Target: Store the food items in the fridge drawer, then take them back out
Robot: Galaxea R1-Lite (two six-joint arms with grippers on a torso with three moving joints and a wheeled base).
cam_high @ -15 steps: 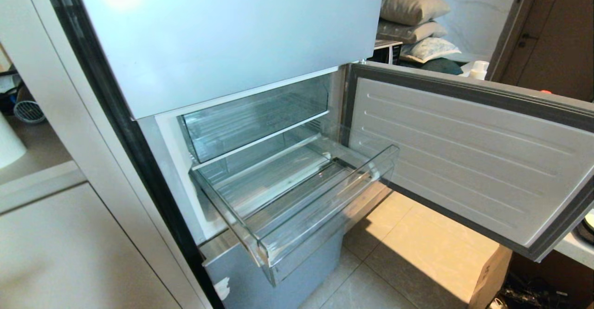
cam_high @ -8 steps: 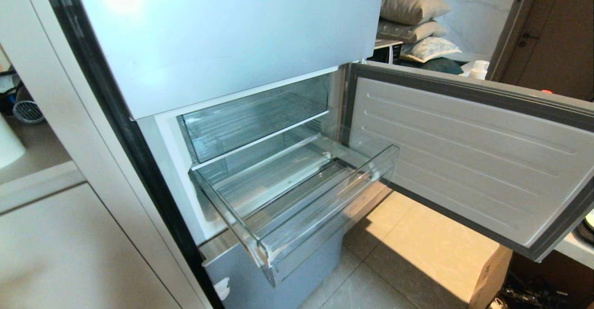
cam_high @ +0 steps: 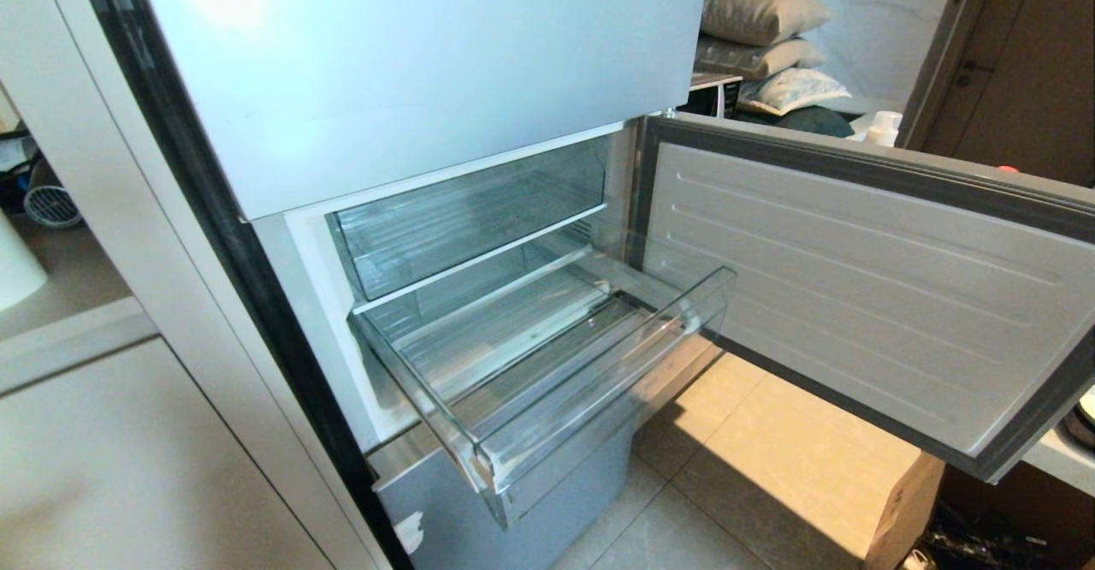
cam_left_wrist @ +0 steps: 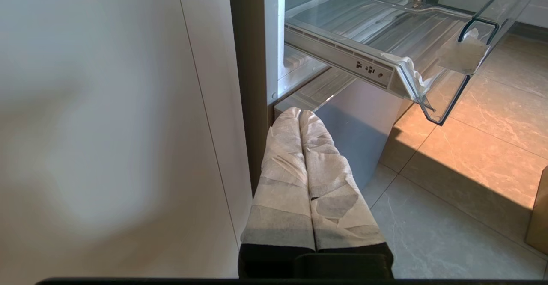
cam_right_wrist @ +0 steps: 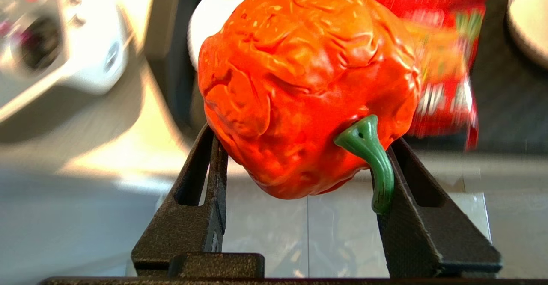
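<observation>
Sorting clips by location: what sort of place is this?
Probably a home kitchen in a lived-in flat: a fridge with its lower door swung open and clear drawer pulled out, tall cabinets beside it, stacked pillows beyond.

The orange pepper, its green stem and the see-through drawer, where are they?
orange pepper [cam_right_wrist: 308, 79], right wrist view, middle of its wrinkly skin, gripped in the right hand.
green stem [cam_right_wrist: 371, 161], right wrist view, the curved stalk.
see-through drawer [cam_high: 599, 399], head view, its clear front wall.
</observation>
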